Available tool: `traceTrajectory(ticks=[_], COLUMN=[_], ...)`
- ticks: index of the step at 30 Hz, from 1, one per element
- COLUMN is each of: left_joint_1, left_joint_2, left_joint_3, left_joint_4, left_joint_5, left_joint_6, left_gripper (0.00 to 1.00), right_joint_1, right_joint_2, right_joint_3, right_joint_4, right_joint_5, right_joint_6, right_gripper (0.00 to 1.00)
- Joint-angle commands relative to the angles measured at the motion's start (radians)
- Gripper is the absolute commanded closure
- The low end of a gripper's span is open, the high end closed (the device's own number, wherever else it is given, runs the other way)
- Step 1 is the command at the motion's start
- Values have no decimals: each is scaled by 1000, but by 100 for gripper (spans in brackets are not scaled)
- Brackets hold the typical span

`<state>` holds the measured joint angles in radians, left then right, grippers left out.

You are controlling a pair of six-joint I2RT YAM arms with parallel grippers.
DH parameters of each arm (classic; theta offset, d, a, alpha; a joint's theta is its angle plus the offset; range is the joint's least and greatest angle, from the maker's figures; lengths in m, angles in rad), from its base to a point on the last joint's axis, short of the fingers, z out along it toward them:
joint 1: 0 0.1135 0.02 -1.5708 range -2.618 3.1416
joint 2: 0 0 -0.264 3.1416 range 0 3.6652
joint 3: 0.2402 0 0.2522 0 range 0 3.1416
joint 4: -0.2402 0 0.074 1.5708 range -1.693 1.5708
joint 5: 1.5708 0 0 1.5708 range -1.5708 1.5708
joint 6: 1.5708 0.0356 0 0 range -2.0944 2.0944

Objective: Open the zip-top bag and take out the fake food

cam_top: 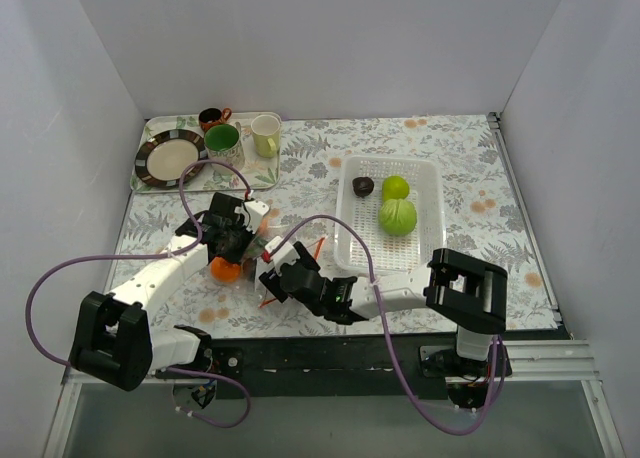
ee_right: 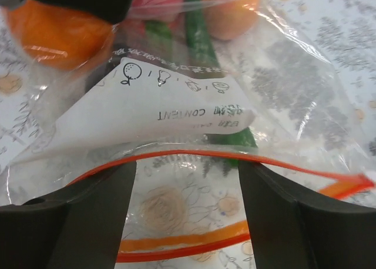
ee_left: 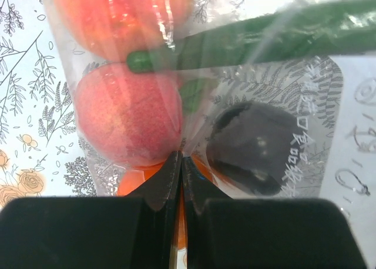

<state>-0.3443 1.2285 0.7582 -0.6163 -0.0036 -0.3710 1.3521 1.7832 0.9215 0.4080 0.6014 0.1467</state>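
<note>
The zip-top bag [cam_top: 250, 268] lies between my two grippers near the table's front. In the left wrist view it holds a pink peach [ee_left: 126, 119], an orange fruit [ee_left: 117, 16], a green pod [ee_left: 264, 40] and a dark piece [ee_left: 255, 145]. My left gripper [ee_left: 181, 157] is shut on a fold of the bag's plastic; it also shows from above [cam_top: 236, 240]. My right gripper [ee_right: 187, 181] is open at the bag's mouth, also in the top view [cam_top: 272, 270]. The orange-red zip strip [ee_right: 176, 157] is parted, one lip arching over the fingers, the other low between them.
A white perforated basket [cam_top: 425, 178] right of the bag holds two green fruits [cam_top: 398, 216] and a dark piece [cam_top: 362, 186]. A tray [cam_top: 150, 183] at the back left carries a plate [cam_top: 168, 158], a green mug [cam_top: 222, 138] and a cream mug [cam_top: 265, 133].
</note>
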Motion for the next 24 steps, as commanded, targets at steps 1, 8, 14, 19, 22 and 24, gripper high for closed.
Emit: traceTrajectory(ticks=[1, 8, 14, 19, 22, 24], left_joint_1=[1, 1, 1, 1, 1, 1], left_joint_2=[-24, -43, -54, -54, -55, -60], left_joint_3=[-20, -22, -19, -10, -7, -8], left_joint_4=[-19, -36, -43, -49, -56, -59], left_joint_5=[-7, -10, -21, -12, -6, -7], left_joint_6=[20, 53, 70, 72, 76, 84], left_gripper=[100, 100, 100, 100, 100, 100], right_joint_1=[-13, -83, -168, -180, -191, -196], right_joint_2=[13, 44, 77, 93, 102, 114], right_joint_3=[-10, -41, -30, -23, -3, 14], right_joint_4=[161, 203, 153, 181, 189, 193], right_joint_5=[188, 8, -163, -196, -231, -255], right_joint_6=[-113, -115, -41, -35, -27, -16], right_gripper=[19, 19, 19, 19, 20, 21])
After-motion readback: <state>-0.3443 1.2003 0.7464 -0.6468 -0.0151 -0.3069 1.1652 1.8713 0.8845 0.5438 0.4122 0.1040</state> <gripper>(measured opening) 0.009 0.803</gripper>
